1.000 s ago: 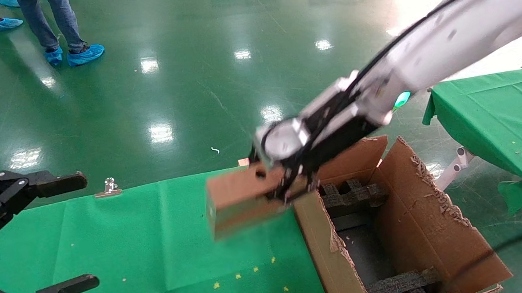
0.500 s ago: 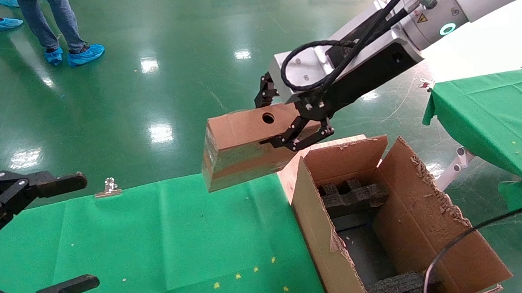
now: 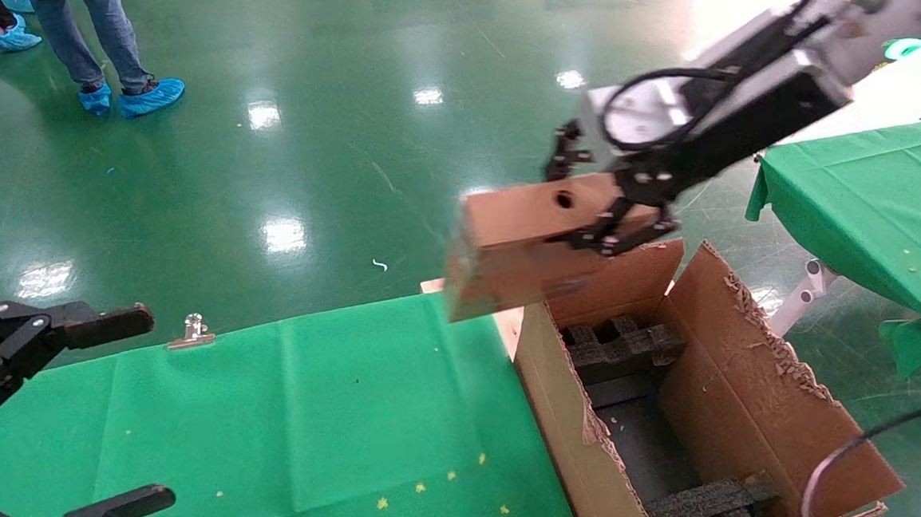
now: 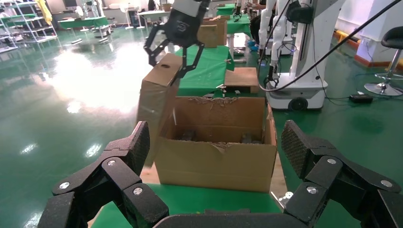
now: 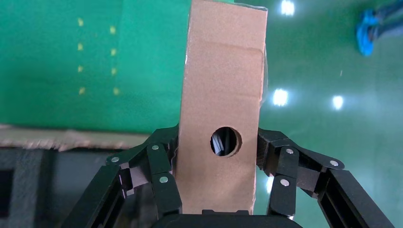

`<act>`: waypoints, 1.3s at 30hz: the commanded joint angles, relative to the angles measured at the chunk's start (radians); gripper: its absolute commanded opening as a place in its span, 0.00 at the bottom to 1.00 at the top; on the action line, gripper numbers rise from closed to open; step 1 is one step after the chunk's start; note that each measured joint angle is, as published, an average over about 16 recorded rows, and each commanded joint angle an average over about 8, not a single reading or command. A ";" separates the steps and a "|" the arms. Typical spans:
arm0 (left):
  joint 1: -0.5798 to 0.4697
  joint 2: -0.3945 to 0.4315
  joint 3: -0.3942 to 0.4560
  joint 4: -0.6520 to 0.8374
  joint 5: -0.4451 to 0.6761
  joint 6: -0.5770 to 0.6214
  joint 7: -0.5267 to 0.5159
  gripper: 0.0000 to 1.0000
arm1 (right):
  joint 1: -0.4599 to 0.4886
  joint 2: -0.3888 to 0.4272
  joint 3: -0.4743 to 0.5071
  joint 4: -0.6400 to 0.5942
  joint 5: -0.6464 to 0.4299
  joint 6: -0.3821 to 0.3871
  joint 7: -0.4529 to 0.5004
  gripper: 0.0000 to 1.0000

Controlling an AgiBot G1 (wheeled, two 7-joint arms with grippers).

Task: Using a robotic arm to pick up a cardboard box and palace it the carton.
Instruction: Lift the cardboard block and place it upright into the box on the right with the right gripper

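Note:
My right gripper (image 3: 597, 206) is shut on the cardboard box (image 3: 520, 251), a small brown box with a round hole (image 5: 225, 141) in its top face. The box hangs in the air over the carton's far left corner, partly above the green table. In the right wrist view the fingers (image 5: 159, 173) press both long sides of the box (image 5: 221, 95). The carton (image 3: 757, 400) stands open at the table's right end, with torn flaps and black foam inserts (image 3: 622, 344) inside. My left gripper (image 3: 62, 419) is parked open at the left edge. The left wrist view shows the carton (image 4: 216, 159) and the held box (image 4: 159, 97).
The green-covered table (image 3: 279, 429) carries a metal clip (image 3: 191, 329) at its far edge. A second green table (image 3: 873, 201) stands to the right. A person's legs in blue shoe covers (image 3: 130, 91) stand on the glossy green floor at the far left.
The right arm lifted the box higher, then carried it rightward to above the carton's left corner. The left gripper has not moved.

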 commanded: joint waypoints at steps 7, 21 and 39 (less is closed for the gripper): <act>0.000 0.000 0.001 0.000 0.000 0.000 0.000 1.00 | 0.073 0.111 -0.106 -0.012 -0.037 0.000 0.000 0.00; 0.000 -0.001 0.001 0.000 -0.001 -0.001 0.001 1.00 | 0.054 0.241 -0.211 -0.092 -0.021 0.049 0.092 0.00; -0.001 -0.001 0.003 0.000 -0.002 -0.001 0.001 1.00 | -0.147 0.508 -0.193 0.103 0.182 0.391 0.616 0.00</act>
